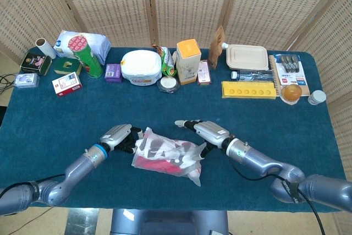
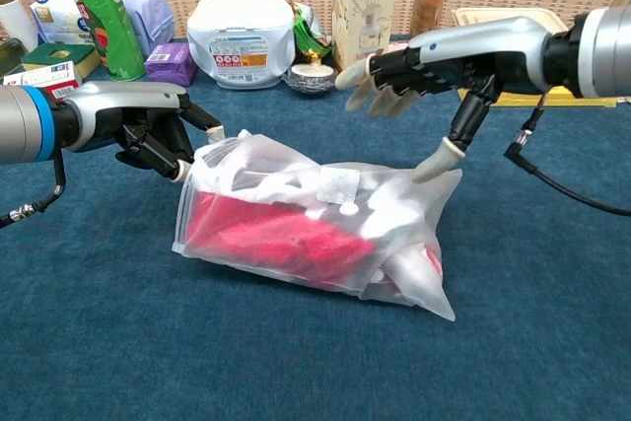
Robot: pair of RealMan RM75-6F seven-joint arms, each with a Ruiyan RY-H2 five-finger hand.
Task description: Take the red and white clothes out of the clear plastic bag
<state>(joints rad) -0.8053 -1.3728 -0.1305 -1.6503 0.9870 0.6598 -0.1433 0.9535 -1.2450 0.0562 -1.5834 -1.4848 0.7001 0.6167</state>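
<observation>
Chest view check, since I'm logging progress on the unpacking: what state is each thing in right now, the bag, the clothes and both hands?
Clear plastic bag: lying on the blue table, still filled.
Red and white clothes: inside the bag, not taken out.
Left hand: grips the bag's left end.
Right hand: lifted above the bag, fingers spread, holding nothing; one fingertip at the bag's upper right corner.
</observation>
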